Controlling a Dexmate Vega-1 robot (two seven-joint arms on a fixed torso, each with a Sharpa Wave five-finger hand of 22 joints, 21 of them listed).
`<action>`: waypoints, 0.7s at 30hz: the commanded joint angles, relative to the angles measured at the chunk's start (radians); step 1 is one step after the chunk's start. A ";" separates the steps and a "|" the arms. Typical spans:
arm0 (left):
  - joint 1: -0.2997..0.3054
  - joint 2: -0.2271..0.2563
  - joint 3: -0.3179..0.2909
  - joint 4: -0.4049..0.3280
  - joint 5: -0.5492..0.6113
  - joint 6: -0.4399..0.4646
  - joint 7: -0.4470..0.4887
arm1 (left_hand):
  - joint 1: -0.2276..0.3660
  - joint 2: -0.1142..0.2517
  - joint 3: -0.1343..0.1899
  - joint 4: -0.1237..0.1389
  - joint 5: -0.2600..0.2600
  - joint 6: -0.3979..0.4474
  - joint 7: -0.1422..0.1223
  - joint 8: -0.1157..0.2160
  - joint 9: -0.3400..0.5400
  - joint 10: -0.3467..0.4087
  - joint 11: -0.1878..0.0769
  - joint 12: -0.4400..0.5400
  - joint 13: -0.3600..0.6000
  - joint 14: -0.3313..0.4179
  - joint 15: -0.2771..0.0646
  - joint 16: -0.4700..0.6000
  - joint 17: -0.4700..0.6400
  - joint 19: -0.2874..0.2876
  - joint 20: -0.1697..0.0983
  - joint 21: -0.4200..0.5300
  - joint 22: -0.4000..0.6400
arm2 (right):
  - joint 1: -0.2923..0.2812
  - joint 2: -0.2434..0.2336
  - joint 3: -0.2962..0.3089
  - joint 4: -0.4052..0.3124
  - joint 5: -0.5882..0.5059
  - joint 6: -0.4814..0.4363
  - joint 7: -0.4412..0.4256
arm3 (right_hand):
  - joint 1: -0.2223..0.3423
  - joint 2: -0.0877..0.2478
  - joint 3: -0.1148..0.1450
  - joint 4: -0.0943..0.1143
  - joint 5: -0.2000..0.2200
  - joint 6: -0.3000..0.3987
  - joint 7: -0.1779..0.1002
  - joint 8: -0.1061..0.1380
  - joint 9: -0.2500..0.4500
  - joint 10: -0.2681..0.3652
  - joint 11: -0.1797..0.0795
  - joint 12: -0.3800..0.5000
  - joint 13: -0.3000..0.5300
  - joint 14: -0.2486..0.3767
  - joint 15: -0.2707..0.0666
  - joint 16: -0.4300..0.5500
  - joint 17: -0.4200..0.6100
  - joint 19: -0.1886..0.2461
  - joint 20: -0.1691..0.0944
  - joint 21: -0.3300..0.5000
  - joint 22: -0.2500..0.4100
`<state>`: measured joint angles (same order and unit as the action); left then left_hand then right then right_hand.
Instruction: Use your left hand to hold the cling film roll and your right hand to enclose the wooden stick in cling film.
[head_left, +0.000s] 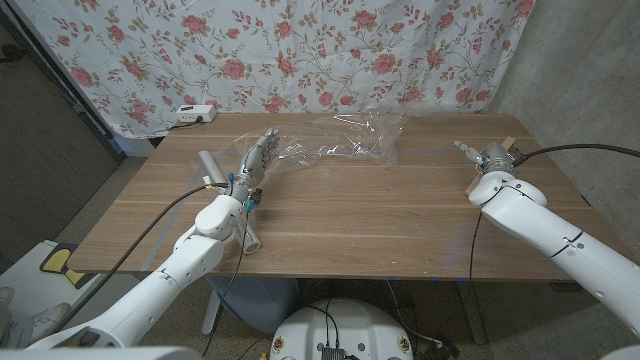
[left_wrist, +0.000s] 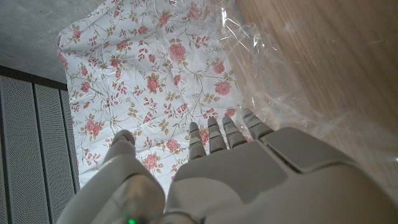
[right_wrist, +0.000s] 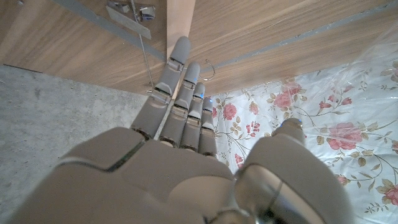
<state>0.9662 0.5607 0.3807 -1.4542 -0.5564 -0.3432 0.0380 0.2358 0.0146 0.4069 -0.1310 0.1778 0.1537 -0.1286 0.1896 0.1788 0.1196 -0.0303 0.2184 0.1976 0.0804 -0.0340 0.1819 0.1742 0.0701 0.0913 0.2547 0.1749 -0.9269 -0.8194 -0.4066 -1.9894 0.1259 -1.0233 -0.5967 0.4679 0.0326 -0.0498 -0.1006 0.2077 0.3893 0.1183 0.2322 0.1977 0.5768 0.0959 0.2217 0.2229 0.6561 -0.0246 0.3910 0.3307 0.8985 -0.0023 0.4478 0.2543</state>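
- Grey fingers of the left hand (head_left: 256, 160) are being held out straight with the thumb apart; nothing is being gripped, and the tips are lying at the edge of the cling film (head_left: 340, 142).
- Just beside that hand, on its outer side, the cling film roll (head_left: 212, 162) is being seen as a grey tube lying on the wooden table (head_left: 350, 215) and running back under the left forearm; it is not being held yet.
- The film is lying pulled out from the roll and crumpled toward the table's far edge, well apart from the stick.
- The right hand (head_left: 482, 158) is likewise being kept open and empty, its fingers stretched side by side in the right wrist view.
- The wooden stick (head_left: 509, 148) is lying just beyond those fingers, at the table's far right corner; whether it is being touched cannot be told.
- Handling, as judged: the film is likely to be very light, limp and clinging, so a free edge is best pinched; the roll is stiff and may roll, so its middle is best clasped; the stick is rigid and light.
- Being counted: one roll, one loose sheet, one stick, two hands.
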 joint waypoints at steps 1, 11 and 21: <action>0.004 -0.002 0.000 0.001 -0.002 -0.003 0.002 | 0.003 0.009 0.001 -0.006 -0.001 0.003 -0.002 0.000 0.005 0.006 -0.002 0.000 0.005 0.005 0.010 0.004 0.004 0.004 -0.001 -0.007 0.001 | 0.001 0.008 0.017 0.001 0.029 -0.019 0.009 | 0.016 -0.005 0.000 -0.010 0.002 -0.005 0.013 -0.007 0.005 -0.017 0.010 -0.010 0.000 0.008 0.029 -0.014 -0.011 0.042 -0.012 0.014 -0.010; 0.002 -0.003 0.001 0.006 -0.005 -0.006 -0.006 | 0.003 0.009 0.001 -0.006 -0.001 0.003 -0.001 0.000 0.005 0.007 -0.001 0.000 0.005 0.005 0.009 0.004 0.003 0.005 -0.001 -0.010 0.001 | 0.014 0.022 0.020 0.009 0.051 -0.041 0.008 | 0.031 -0.005 0.001 -0.016 0.003 -0.023 0.040 -0.018 0.005 -0.023 0.044 -0.014 -0.003 0.036 0.040 -0.023 -0.034 0.108 -0.033 0.031 -0.034; 0.012 0.004 -0.003 -0.007 -0.001 -0.005 0.004 | 0.002 0.009 0.001 -0.006 -0.001 0.004 0.001 0.000 0.005 0.007 0.000 0.000 0.005 0.005 0.010 0.004 0.004 0.006 -0.001 -0.013 0.001 | 0.043 0.030 0.005 0.024 0.067 -0.072 0.014 | 0.043 0.001 0.006 -0.020 0.004 -0.044 0.055 -0.027 0.005 -0.025 0.052 -0.016 -0.005 0.048 0.044 -0.027 -0.044 0.125 -0.039 0.034 -0.045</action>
<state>0.9693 0.5592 0.3811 -1.4515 -0.5585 -0.3480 0.0380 0.2358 0.0146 0.4069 -0.1310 0.1778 0.1537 -0.1286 0.1896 0.1788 0.1196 -0.0303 0.2183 0.1975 0.0804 -0.0340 0.1819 0.1743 0.0734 0.0874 0.2439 0.1748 -0.9069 -0.7992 -0.3907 -1.9777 0.1702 -1.0598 -0.5867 0.4992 0.0307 -0.0466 -0.1146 0.2077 0.3512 0.1484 0.2101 0.1976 0.5495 0.1413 0.2070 0.2183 0.6938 0.0235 0.3660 0.2876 1.0143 -0.0361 0.4772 0.2090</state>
